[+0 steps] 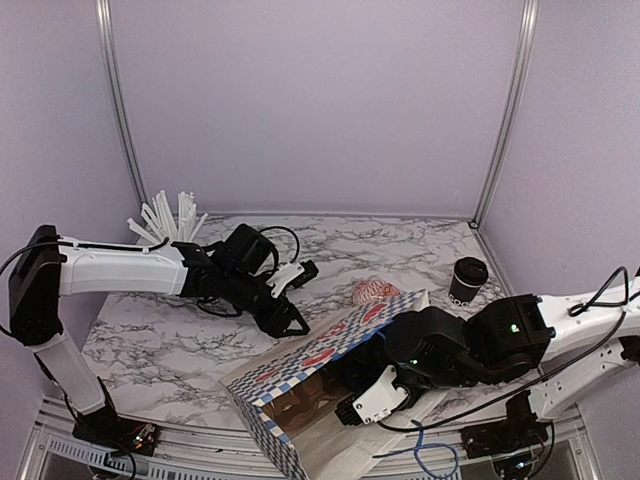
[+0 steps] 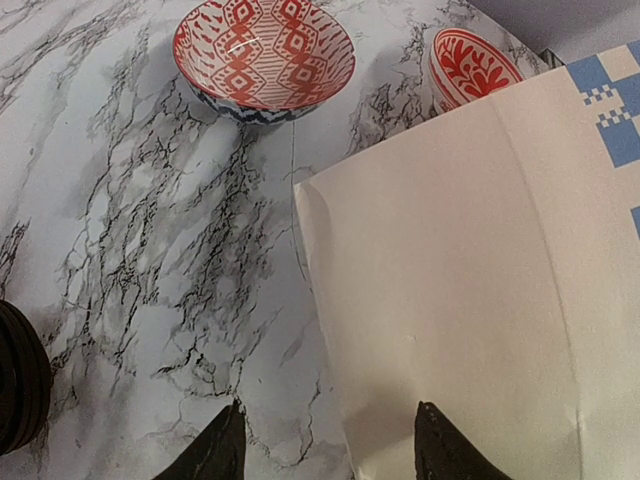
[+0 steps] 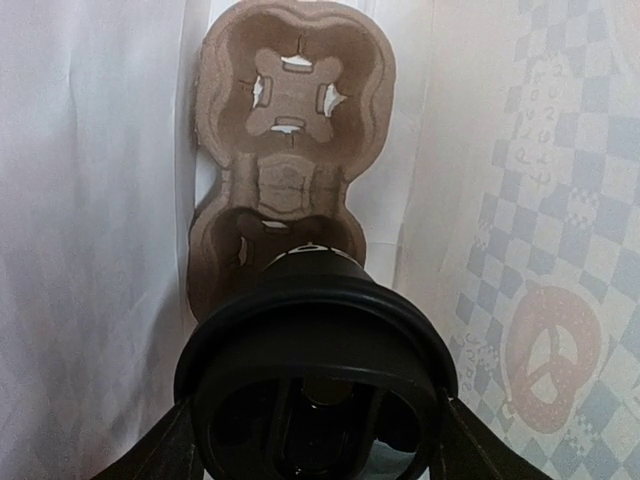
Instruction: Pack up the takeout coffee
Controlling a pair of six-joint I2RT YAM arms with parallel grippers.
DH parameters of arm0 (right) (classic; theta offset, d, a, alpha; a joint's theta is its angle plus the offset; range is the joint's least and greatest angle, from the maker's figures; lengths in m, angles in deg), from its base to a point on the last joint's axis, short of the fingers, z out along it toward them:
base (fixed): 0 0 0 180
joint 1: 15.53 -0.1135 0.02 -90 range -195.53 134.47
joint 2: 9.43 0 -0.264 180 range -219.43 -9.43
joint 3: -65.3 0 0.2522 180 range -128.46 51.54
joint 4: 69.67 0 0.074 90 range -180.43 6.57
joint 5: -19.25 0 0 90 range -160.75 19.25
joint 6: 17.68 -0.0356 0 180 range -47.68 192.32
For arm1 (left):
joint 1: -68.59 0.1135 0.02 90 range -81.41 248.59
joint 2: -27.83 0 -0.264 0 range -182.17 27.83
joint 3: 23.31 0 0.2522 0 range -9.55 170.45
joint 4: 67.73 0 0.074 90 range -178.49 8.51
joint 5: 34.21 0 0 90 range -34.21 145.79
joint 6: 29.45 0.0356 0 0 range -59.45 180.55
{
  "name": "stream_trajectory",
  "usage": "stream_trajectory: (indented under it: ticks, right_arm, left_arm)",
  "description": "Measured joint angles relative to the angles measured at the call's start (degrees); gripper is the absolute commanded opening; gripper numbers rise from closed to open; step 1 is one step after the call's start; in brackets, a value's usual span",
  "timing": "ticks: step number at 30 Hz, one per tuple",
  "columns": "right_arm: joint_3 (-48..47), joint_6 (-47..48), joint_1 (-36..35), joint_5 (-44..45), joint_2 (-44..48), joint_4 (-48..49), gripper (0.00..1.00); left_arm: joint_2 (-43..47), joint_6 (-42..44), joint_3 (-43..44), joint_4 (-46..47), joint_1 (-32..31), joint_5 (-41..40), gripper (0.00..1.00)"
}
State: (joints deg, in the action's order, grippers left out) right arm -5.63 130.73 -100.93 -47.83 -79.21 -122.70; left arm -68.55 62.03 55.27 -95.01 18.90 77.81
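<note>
My right gripper (image 3: 312, 445) is shut on a takeout coffee cup (image 3: 320, 340), black with its black lid on. It is inside the paper bag (image 1: 335, 345), which lies on its side. The cup's base is at the near pocket of a brown cardboard cup carrier (image 3: 295, 85); the far pocket holds nothing. A second lidded black cup (image 1: 467, 280) stands on the table at the right. My left gripper (image 2: 330, 450) is open low over the bag's white edge (image 2: 470, 300), one finger over the bag and one over the marble.
Two red-and-white patterned bowls (image 2: 262, 55) (image 2: 468, 62) sit beyond the bag. White wrapped straws (image 1: 168, 215) stand at the back left. A dark round object (image 2: 18, 380) shows at the left edge of the left wrist view. The bag's checkered wall (image 3: 560, 250) is close on the right.
</note>
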Motion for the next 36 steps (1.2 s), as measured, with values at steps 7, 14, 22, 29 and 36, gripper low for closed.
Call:
stream_trajectory:
  ticks: [7,14,22,29,36]
  right_arm:
    - [0.0,0.2,0.0,-3.3,-0.6,0.1,0.38]
    - [0.0,0.2,0.6,-5.2,-1.5,-0.2,0.38]
    - [0.0,0.2,2.0,-6.0,-3.7,0.5,0.38]
    - [-0.4,0.2,2.7,-6.0,-4.8,1.1,0.37]
    - [-0.8,1.4,3.1,-5.9,-4.0,0.3,0.37]
  left_arm:
    - [-1.0,0.0,0.9,-0.3,0.5,0.0,0.58]
    - [-1.2,0.0,1.1,-0.7,0.8,0.1,0.58]
    - [-1.8,0.0,1.1,-0.9,1.1,0.7,0.58]
    - [-2.3,0.1,1.1,-1.0,1.4,1.3,0.58]
    - [-2.3,0.2,1.4,-1.0,1.4,1.9,0.58]
